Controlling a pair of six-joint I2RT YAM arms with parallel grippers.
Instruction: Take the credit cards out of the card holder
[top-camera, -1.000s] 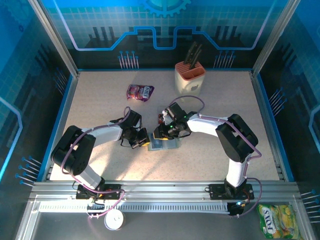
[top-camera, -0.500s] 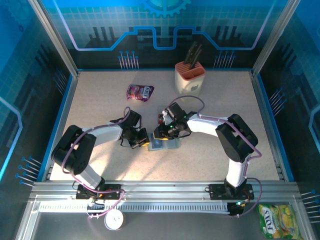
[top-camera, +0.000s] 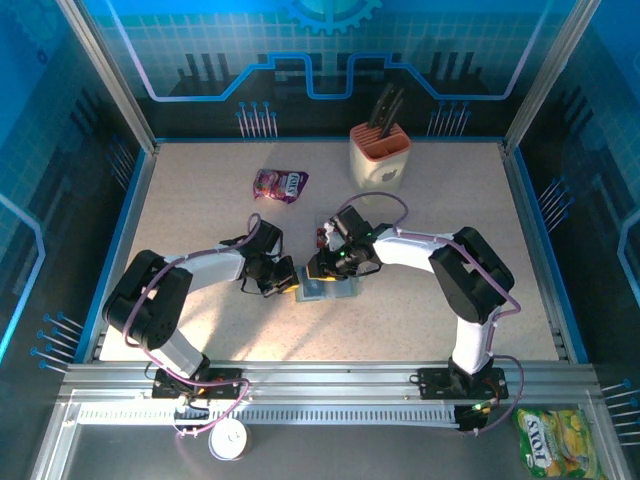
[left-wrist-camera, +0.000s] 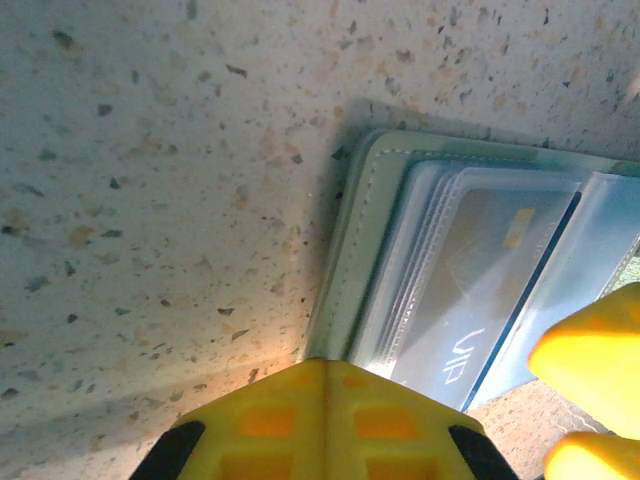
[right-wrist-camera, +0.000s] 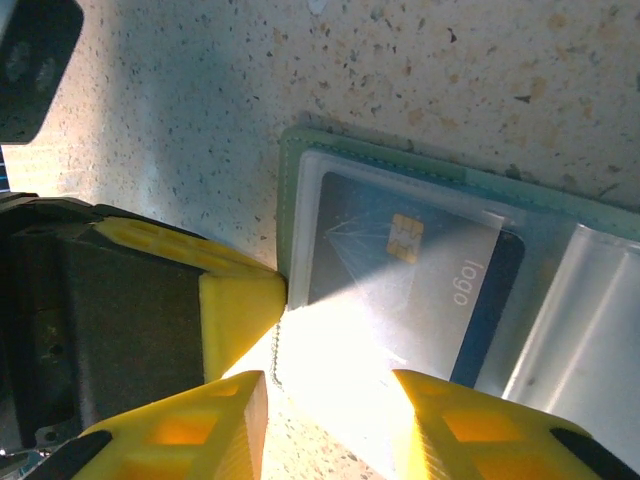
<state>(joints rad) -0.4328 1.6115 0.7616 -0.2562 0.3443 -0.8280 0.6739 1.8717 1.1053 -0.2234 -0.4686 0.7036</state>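
**Wallet open flat between two claws**

The sage-green, soft, stitched card holder (top-camera: 328, 289) lies open near the middle of the speckled stone-look counter (top-camera: 190, 220). Under its clear glossy sleeves sits a dark blue plastic credit card (right-wrist-camera: 400, 265) with a gold chip. The left claw (left-wrist-camera: 322, 372), yellow fingers pressed together, touches its left edge. The right claw (right-wrist-camera: 328, 385) gapes above it, holding nothing.

Barely any shift: both arms keep practically the same pose in the top frame as before
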